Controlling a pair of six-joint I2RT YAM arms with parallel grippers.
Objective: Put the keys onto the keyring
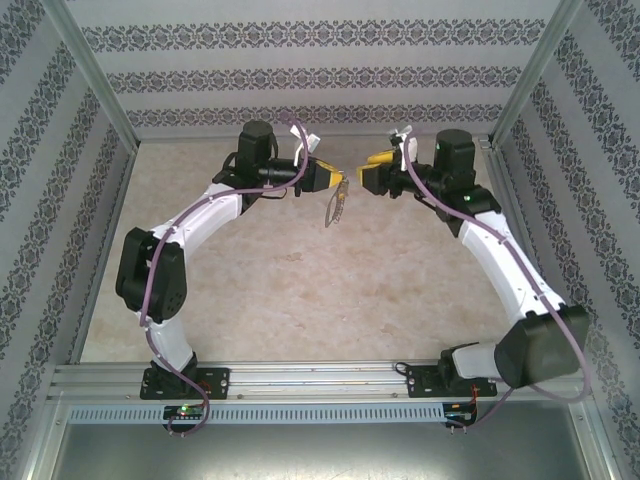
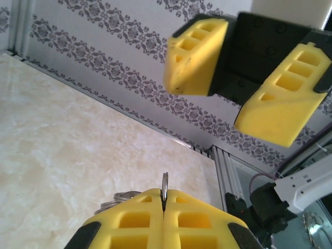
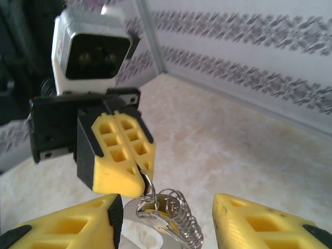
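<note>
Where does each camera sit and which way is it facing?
Top external: above and behind the bases, looking down at the beige table; both arms visible.
Left wrist: along the shut left gripper toward the open right gripper.
Right wrist: between its own open fingers toward the left gripper.
Shared: both wrist views show the silver metal keyring bunch pinched by the left gripper.

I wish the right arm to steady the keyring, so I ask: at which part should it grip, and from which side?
I would grip the bunch of the keyring hanging free below the left gripper, which pinches its top ring. Approach level, straight ahead of the right gripper: its open fingers face the bunch.
</note>
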